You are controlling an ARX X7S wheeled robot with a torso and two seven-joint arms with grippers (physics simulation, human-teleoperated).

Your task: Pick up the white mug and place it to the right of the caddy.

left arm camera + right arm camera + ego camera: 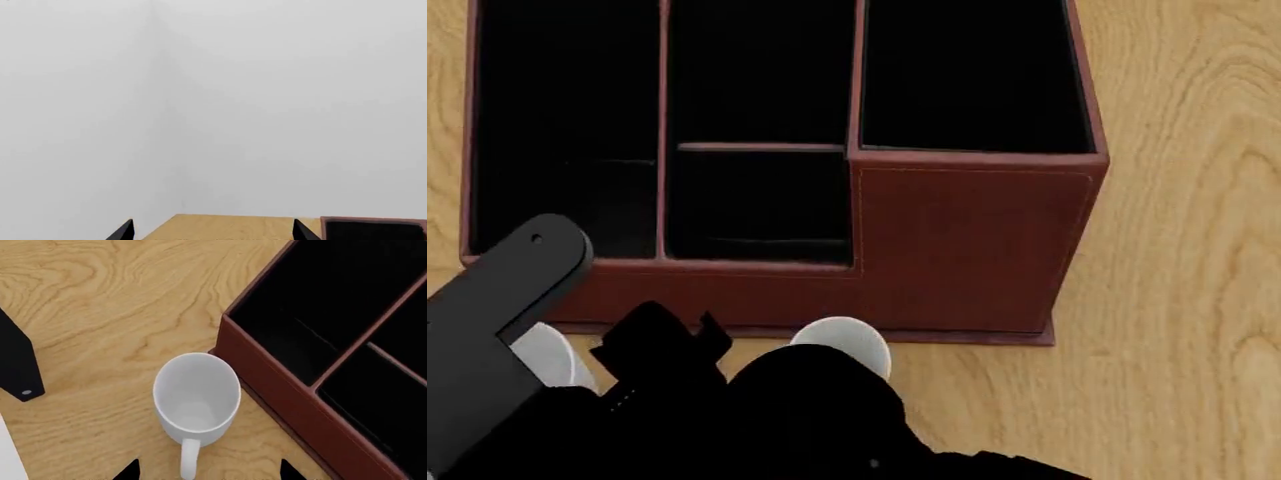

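The white mug [197, 400] stands upright on the wooden table, close against the outer wall of the caddy [280, 390]. Its handle [189, 460] points toward my right gripper [208, 472], which is open, with the handle lying between the two dark fingertips and apart from both. In the head view only the mug's rim [847, 340] shows, in front of the caddy [961, 240], with my dark arms covering the rest. My left gripper [213, 232] is open and empty, held above the table's edge with a corner of the caddy [373, 227] beside it.
A dark arm link [17, 365] hangs over the table beside the mug. Bare wooden tabletop [1188, 300] lies right of the caddy. The left wrist view is mostly pale wall [213, 100]. A white rounded shape [547, 355] shows under my left arm.
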